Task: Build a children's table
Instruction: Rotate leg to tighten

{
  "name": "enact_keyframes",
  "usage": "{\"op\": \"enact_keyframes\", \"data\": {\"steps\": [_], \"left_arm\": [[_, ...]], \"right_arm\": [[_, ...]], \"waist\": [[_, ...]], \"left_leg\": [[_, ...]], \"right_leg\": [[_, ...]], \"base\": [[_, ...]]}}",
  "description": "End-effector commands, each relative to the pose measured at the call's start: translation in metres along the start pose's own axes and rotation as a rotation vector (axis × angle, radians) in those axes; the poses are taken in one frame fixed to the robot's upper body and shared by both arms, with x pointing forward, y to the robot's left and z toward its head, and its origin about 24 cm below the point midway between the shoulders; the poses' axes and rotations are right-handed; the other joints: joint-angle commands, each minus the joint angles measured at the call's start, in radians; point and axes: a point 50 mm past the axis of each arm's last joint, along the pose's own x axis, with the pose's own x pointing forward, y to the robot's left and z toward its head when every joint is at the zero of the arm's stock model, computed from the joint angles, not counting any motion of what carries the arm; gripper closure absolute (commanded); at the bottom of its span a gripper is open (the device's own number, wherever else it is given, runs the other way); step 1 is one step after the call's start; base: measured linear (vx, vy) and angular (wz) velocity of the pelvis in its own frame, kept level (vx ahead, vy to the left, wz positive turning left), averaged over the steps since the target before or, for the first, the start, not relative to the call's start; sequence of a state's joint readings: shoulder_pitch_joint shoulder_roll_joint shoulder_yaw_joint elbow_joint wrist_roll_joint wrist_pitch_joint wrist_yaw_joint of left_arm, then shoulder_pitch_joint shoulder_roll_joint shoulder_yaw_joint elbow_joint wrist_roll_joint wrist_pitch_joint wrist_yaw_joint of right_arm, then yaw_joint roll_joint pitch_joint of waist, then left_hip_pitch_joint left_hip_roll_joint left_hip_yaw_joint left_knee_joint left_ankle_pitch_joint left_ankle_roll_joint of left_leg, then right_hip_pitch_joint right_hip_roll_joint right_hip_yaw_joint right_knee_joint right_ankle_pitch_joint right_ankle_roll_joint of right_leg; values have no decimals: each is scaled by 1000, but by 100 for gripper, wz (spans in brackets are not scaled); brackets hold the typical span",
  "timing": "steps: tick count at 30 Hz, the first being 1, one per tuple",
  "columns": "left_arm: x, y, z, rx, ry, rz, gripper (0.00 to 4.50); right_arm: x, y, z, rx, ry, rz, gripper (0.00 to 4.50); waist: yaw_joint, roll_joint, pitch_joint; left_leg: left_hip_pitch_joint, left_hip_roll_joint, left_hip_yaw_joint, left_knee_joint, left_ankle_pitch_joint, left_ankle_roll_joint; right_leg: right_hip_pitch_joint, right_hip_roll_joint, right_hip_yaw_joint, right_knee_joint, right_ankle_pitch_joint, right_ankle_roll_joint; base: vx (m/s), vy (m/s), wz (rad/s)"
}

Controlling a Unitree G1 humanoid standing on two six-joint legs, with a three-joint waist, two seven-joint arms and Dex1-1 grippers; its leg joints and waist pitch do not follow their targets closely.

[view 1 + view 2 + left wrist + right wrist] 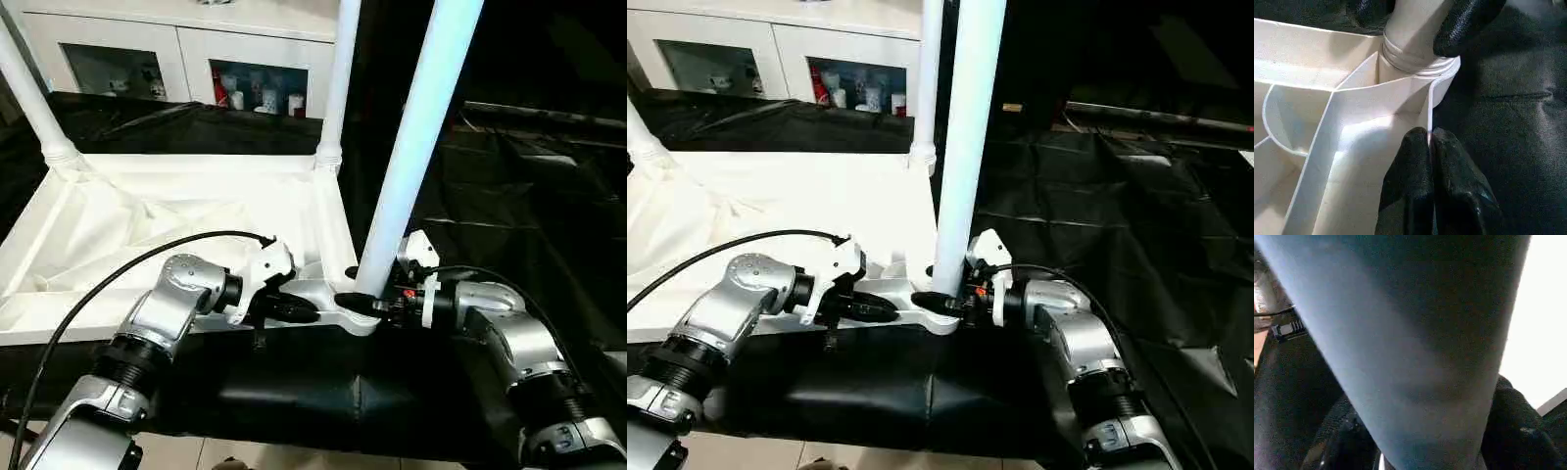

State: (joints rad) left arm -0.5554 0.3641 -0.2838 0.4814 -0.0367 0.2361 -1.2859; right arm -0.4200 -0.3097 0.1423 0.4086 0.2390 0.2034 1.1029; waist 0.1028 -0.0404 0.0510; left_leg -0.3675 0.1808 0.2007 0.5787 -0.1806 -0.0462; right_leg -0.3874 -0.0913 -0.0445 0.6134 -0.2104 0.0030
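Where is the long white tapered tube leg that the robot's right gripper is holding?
In the left eye view the long white tapered tube leg stands upright in the white plastic tabletop's near right corner socket, with the right gripper around its base.

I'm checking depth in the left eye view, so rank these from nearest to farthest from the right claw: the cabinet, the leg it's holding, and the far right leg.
1. Held leg: standing in the near corner socket, between the right claw's fingers.
2. Far right leg: upright at the tabletop's back corner.
3. Cabinet: against the back, behind the table.
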Motion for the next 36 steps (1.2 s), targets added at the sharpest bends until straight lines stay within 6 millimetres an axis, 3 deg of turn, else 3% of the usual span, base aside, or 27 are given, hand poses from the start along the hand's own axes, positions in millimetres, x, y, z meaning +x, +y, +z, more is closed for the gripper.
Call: {"op": "enact_keyframes", "data": {"steps": [1,15,21,25,26,27,32,36], "left_arm": [[13,-8,-1,-8,-15,-82,450],[11,-7,-1,-5,-7,-83,450],[12,-5,0,-4,-9,-61,450],[19,5,3,-26,-26,70,450],[25,14,5,-37,-21,167,450],[26,15,5,-40,-19,184,450],[44,29,15,-85,-7,366,450],[59,34,26,-87,-7,457,450]], "right_arm": [[-1,2,-1,-1,21,26,211],[-14,0,-3,-17,53,31,224],[-11,0,-4,22,26,9,241],[-3,-12,-12,47,18,-205,244],[2,-21,-20,60,32,-378,246],[3,-22,-22,61,34,-411,246],[22,-28,-28,153,6,-661,253],[32,-34,-26,211,-6,-837,254]], "waist": [[-1,-1,-62],[7,1,-63],[7,4,-62],[2,5,-57],[-4,2,-55],[-6,2,-55],[-19,6,-55],[-20,10,-57]], "left_leg": [[18,54,-20,-63,-140,49],[18,54,-19,-59,-131,58],[19,55,-22,-63,-164,39],[19,52,-22,-66,-201,15],[23,52,-26,-71,-236,-21],[22,52,-27,-72,-250,-32],[26,50,-31,-76,-303,-43],[23,49,-31,-77,-294,-45]], "right_leg": [[39,-60,38,-57,-41,-262],[40,-59,38,-54,-15,-269],[38,-59,37,-58,-58,-265],[32,-61,39,-66,-112,-254],[30,-63,39,-72,-188,-238],[30,-64,39,-72,-209,-231],[26,-64,41,-85,-276,-195],[25,-62,41,-87,-249,-187]], "base": [[0,0,0],[0,0,0],[0,0,0],[0,0,0],[0,0,0],[0,0,0],[0,0,0],[0,0,0]]}}
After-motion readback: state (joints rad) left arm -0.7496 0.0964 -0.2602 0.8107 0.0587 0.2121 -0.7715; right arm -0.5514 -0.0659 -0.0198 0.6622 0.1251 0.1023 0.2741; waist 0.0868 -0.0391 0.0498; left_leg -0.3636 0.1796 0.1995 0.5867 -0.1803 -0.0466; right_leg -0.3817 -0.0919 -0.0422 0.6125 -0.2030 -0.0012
